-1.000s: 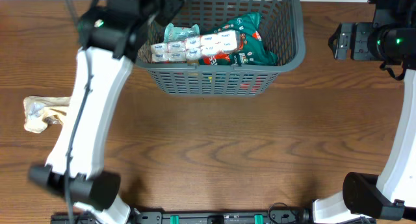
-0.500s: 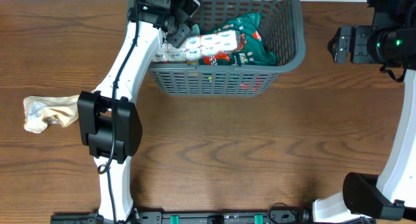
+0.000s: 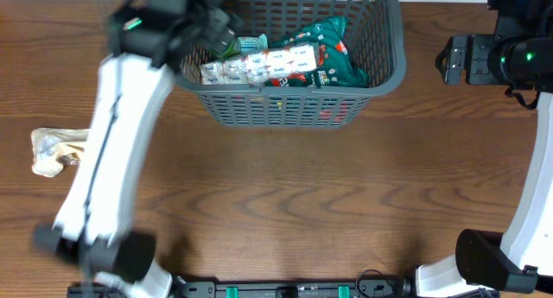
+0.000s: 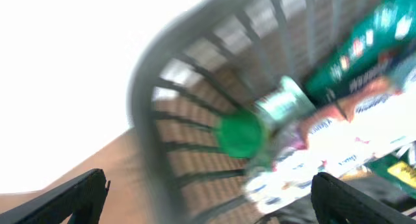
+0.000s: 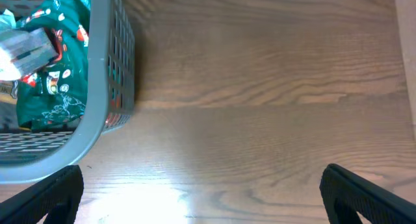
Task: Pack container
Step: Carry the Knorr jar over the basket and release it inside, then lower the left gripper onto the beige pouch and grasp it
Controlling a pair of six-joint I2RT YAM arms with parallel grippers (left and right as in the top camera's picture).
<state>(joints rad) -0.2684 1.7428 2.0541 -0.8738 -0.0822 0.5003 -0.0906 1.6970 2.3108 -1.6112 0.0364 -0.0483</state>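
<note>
The dark grey lattice container (image 3: 380, 78) stands at the back centre of the table. It holds white wrapped packs (image 3: 259, 65), a green printed bag (image 3: 333, 60) and a small clear bottle with a green cap (image 4: 240, 133) in its left corner. My left gripper (image 3: 216, 26) is open and empty over the container's left rim; its view is motion-blurred, with fingers (image 4: 211, 204) wide apart. My right gripper (image 3: 447, 60) is open and empty over bare table to the right of the container (image 5: 110, 87), fingers (image 5: 208, 198) spread.
A beige crumpled bag (image 3: 60, 151) lies on the wooden table at the far left, apart from the container. The left arm (image 3: 112, 160) stretches from the front edge up to the container. The right arm's base (image 3: 492, 259) stands at the front right.
The left arm has swung quickly: its gripper was inside the container's left end half a second ago and is now back over the left rim. The right arm has not moved.
</note>
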